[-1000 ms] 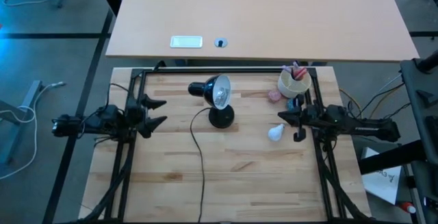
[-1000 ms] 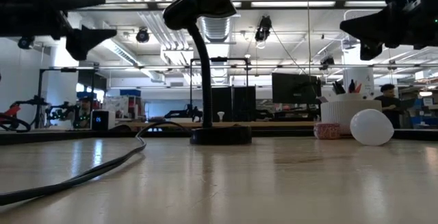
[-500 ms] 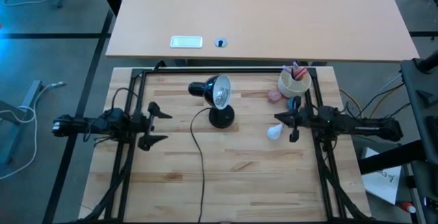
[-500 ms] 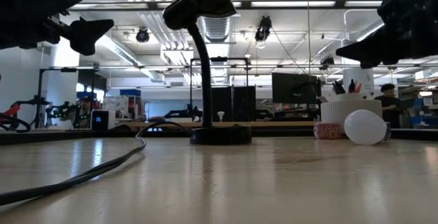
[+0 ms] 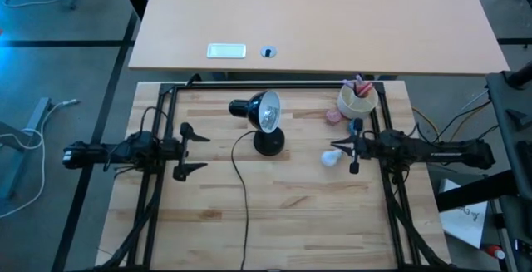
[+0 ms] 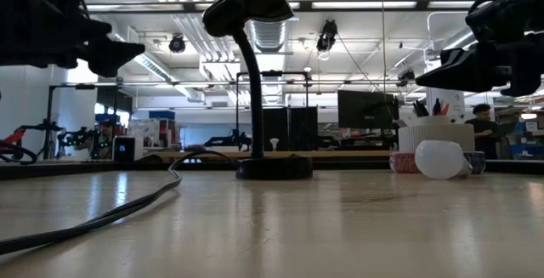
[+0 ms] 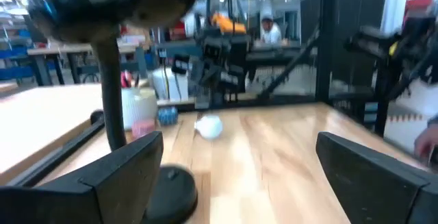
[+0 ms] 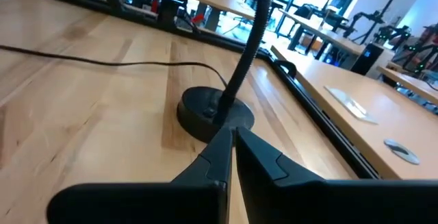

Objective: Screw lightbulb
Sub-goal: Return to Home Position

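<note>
The small white lightbulb lies on its side on the wooden table, right of the black desk lamp. It also shows in the low view and the left wrist view. The lamp stands on its round base. My right gripper is shut, its tip well above the bulb. The right wrist view does not show the bulb. My left gripper is open and empty, left of the lamp, pointing toward it. My right gripper has its shut fingertips well above the bulb, coming level from the table's right. Its own fingers hide the bulb in the wrist view, and it does not touch the bulb, which lies on the table.
A white cup of pens, a pink ball and a blue ball sit at the far right. The lamp's cord runs to the near edge. A black frame rims the table.
My right gripper has moved down, with only a slight shift toward the table's left. The bulb has shifted a little left along the table. My left gripper has turned about its own axis so its fingers lie level, and it has come slightly down.
</note>
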Robot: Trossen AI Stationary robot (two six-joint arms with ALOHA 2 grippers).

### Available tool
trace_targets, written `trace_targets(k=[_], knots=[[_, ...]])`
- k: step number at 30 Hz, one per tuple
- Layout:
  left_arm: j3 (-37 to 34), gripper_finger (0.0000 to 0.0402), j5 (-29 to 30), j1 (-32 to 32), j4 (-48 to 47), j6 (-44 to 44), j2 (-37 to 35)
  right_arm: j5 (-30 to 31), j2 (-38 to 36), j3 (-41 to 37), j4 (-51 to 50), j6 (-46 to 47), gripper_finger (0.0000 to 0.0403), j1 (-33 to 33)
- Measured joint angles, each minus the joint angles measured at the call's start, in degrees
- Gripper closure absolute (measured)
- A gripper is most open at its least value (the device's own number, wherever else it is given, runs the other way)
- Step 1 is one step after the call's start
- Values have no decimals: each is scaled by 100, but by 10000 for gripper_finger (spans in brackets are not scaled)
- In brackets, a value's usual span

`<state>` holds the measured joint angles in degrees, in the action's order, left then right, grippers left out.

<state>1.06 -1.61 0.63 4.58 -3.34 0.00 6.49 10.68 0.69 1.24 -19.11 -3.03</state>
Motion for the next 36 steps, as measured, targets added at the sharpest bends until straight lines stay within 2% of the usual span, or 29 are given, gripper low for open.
trace_targets(k=[6,36], knots=[[-2,27,54,2,-435,-13,196,1,77,0,10,0,389,0],[-2,27,57,2,-426,91,1562,-1,79,0,4,2,389,0]])
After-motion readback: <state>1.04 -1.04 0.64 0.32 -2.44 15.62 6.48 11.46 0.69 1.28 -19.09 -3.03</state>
